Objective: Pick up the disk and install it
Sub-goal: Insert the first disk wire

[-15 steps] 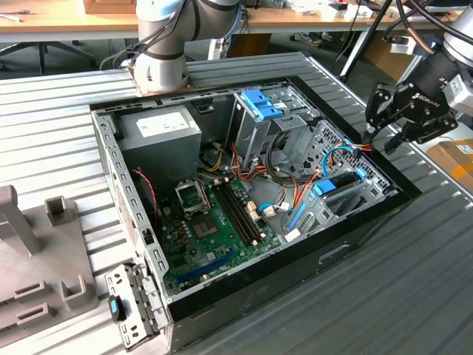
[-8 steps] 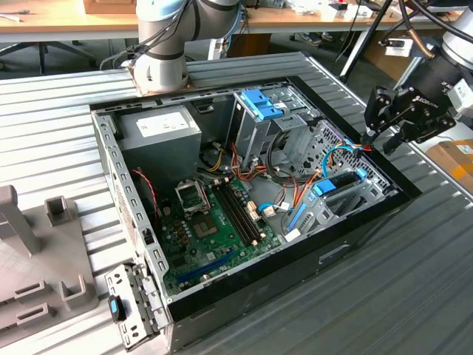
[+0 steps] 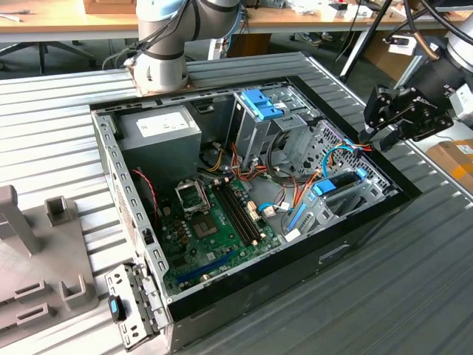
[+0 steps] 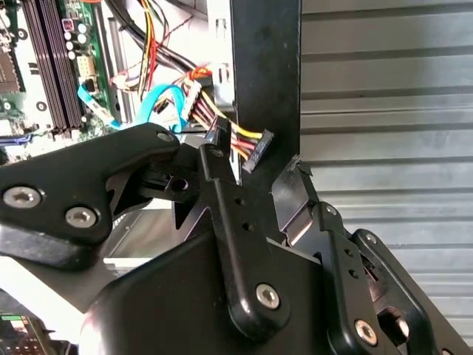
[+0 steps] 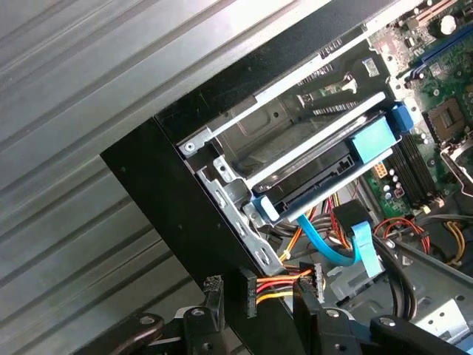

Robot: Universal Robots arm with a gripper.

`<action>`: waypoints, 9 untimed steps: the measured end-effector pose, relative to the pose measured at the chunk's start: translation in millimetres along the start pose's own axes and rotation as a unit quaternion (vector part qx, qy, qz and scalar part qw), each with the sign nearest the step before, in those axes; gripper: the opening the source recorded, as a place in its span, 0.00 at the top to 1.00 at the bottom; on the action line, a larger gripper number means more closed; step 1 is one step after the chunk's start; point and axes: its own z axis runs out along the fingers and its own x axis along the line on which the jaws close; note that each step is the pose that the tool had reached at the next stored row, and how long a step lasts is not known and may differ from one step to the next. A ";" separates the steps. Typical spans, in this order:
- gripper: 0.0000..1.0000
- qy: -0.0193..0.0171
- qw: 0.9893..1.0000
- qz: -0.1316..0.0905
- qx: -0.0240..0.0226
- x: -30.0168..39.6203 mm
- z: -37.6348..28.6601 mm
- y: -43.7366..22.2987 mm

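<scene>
The disk (image 3: 341, 183), a flat black drive with blue rails and tabs, lies in the metal bay at the case corner on the exterior view's right; in the first wrist view the disk (image 5: 325, 171) sits level in that bay. My gripper (image 3: 372, 137) hovers over the case's black rim beside the bay. Its fingers stand open in both wrist views, gripper (image 4: 253, 166) (image 5: 260, 296). A black power connector (image 4: 255, 150) (image 5: 247, 293) on yellow, red and orange wires lies between the fingertips, and I cannot tell whether they touch it.
A blue data cable (image 5: 329, 240) loops below the disk's end. The open case holds a motherboard (image 3: 214, 222), a grey box with a white label (image 3: 159, 129) and a tall cage with a blue clip (image 3: 260, 103). The arm's base (image 3: 159, 66) stands behind; a grey fixture (image 3: 37, 251) sits on the exterior view's left.
</scene>
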 end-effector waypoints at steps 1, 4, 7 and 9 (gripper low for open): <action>0.50 0.000 1.000 0.000 0.000 1.8 -0.6 2.8; 0.50 0.000 1.000 -0.003 0.000 7.0 -0.1 10.6; 0.50 -0.001 1.000 -0.008 0.000 7.0 0.2 10.7; 0.50 -0.002 1.000 -0.010 0.001 7.1 0.5 10.8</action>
